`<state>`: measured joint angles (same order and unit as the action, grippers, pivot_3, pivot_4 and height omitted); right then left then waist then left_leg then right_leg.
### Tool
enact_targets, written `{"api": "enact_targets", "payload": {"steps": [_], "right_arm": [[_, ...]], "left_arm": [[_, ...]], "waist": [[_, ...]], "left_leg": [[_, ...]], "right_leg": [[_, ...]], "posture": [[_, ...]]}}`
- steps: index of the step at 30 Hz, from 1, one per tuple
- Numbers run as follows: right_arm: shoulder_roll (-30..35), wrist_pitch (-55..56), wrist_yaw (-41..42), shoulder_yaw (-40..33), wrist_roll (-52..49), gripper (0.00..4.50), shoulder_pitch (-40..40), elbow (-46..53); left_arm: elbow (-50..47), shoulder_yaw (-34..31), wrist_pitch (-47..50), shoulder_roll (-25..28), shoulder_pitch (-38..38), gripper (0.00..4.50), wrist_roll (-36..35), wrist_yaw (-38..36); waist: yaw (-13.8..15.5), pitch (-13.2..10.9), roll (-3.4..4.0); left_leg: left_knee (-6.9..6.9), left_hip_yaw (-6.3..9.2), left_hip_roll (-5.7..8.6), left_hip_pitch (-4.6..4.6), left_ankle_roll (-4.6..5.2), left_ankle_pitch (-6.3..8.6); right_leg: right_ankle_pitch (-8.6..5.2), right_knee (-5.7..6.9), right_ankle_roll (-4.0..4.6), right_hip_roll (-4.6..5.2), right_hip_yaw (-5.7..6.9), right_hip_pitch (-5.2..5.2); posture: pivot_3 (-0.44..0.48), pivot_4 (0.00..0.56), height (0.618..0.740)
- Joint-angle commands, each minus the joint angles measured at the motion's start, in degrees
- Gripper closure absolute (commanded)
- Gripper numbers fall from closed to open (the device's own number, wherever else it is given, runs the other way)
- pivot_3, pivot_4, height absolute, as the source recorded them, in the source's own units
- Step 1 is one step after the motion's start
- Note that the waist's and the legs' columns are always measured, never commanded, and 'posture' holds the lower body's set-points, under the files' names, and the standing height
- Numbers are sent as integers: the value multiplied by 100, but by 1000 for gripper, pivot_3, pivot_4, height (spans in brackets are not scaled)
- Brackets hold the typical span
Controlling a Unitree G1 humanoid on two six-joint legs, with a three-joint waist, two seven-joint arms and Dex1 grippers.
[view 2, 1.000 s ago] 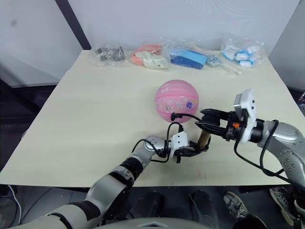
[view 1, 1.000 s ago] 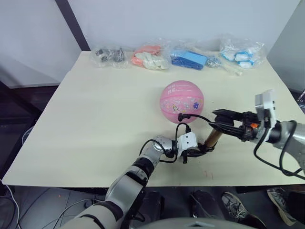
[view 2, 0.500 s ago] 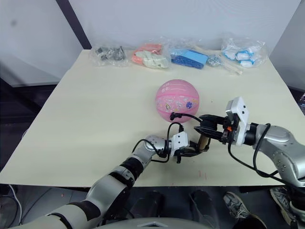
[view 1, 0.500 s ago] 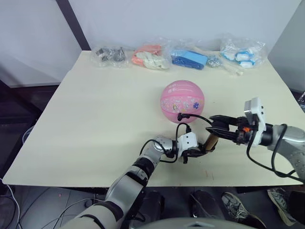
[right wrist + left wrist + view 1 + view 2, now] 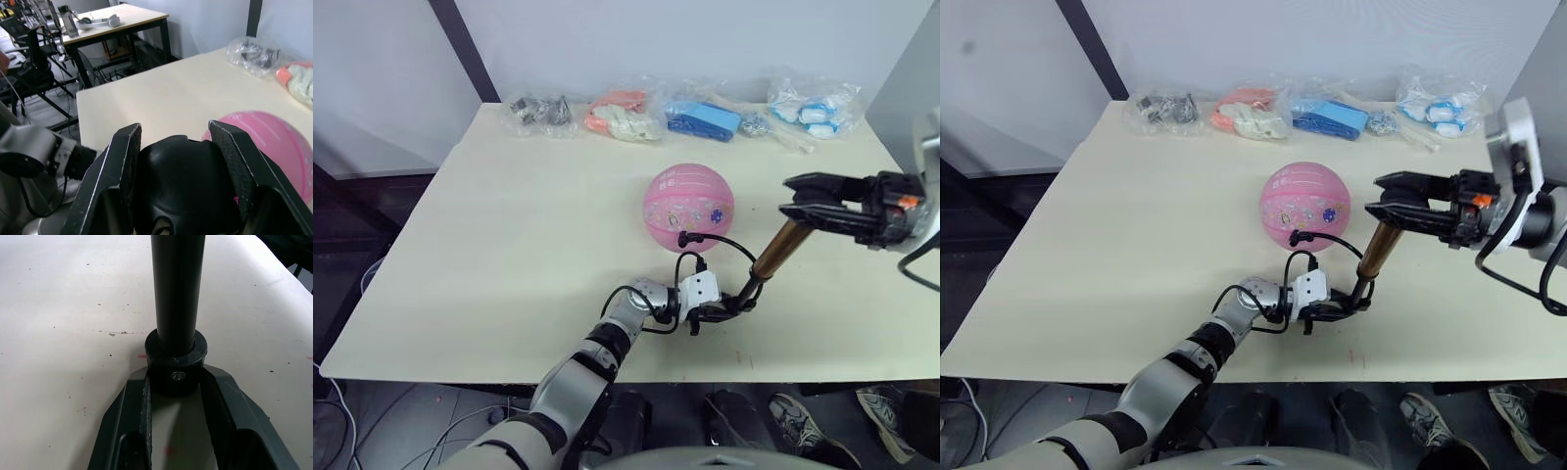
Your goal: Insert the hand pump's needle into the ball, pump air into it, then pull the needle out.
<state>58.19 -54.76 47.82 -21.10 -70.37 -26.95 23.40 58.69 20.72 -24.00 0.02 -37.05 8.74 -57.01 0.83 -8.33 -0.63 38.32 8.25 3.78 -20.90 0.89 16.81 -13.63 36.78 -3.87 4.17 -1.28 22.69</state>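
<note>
The pink ball [image 5: 688, 206] rests on the table's middle. The hand pump [image 5: 776, 253] leans up to the right just in front of it, drawn out long, with a thin black rod showing below its gold tube. My left gripper [image 5: 736, 304] is shut on the pump's black base cap [image 5: 176, 366], which sits on the tabletop. Above it, my right gripper [image 5: 791, 196] is shut on the black T-handle [image 5: 182, 182]. The black hose [image 5: 717, 243] loops from the base to a fitting against the ball's near side [image 5: 683, 236]. The needle itself is hidden there.
Several plastic bags line the table's far edge: grey parts [image 5: 536, 111], pink-white items [image 5: 622, 117], blue items [image 5: 703, 120] and blue-white items [image 5: 813, 108]. The table's front edge [image 5: 607, 364] runs just below my left arm. A person's shoes [image 5: 793, 416] are on the floor.
My right gripper pushed the handle down toward the base, then pulled it up and to the right, stretching the pump out. The left gripper and the ball stayed put.
</note>
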Motion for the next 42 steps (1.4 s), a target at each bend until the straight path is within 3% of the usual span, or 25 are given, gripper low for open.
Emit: {"api": "enact_targets", "payload": {"steps": [1, 4, 16, 24, 33, 42], "right_arm": [[196, -69, -121, -381, -395, 2747, -416, -149], [244, -179, -192, -356, -458, 2747, -511, -240], [-458, 698, 194, 430, 947, 2747, 759, 298], [-910, 1819, 638, 1246, 2211, 2747, 1536, 126], [-1753, 3034, 301, 1999, 3670, 2747, 2177, -459], [-1766, 2936, 406, 1802, 3372, 2747, 2116, -319]], "left_arm": [[320, 153, 197, 73, 223, 3457, 210, -29], [314, 153, 194, 86, 231, 3457, 213, -31], [313, 151, 199, 85, 218, 3457, 204, -13], [315, 149, 205, 95, 213, 3457, 201, -9], [281, 146, 208, 101, 235, 3457, 192, -7], [339, 134, 214, 81, 183, 3457, 192, 20]], "waist": [[0, 0, -1], [1, -1, 1], [-9, 5, -5], [-14, 12, -12], [-24, 25, -24], [-30, 32, -22]], "left_leg": [[0, 0, 0, -2, 0, 0], [0, -1, 0, -9, 0, 0], [1, -2, -2, 7, 0, 0], [1, 0, -4, 17, 0, 0], [0, -1, -3, 22, -2, 0], [0, -2, -3, 28, -2, -1]], "right_leg": [[0, 0, 0, 0, 0, 1], [0, -1, 0, 2, 0, 7], [-1, 1, -2, -3, 0, -2], [-1, 1, -3, -7, 1, -10], [-2, 2, -4, -11, 0, -11], [-1, 2, -3, -11, -3, -18]], "posture": [[0, 150, 740], [0, 150, 740], [0, 150, 740], [0, 150, 740], [0, 150, 740], [0, 150, 740]]}}
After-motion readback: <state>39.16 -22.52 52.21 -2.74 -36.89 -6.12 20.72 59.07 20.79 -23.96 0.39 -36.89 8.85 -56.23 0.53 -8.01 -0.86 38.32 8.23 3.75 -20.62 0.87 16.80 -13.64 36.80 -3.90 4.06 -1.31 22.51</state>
